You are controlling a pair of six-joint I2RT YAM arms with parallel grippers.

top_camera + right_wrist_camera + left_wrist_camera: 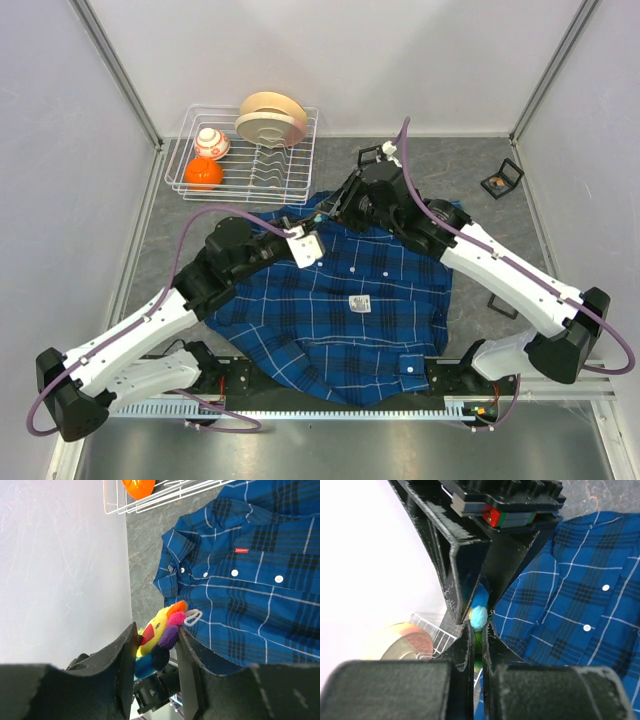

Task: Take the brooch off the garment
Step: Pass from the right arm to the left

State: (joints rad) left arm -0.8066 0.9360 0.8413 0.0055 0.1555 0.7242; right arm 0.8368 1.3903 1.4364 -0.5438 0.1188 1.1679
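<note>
Plush yellow and purple, the brooch sits low in the right wrist frame between the right jaws, which flank it, gripping or not I cannot tell; the left jaws are pinched shut on its blue tuft. Beyond, the garment lies spread on the counter: seemingly a handover, needing a firm right grip before the left releases.

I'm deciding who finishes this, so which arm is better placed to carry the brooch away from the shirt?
Probably the right. The left gripper is shut on the brooch, pinching only its blue tuft. The right gripper brackets its body, though a firm grip there isn't clear.
</note>
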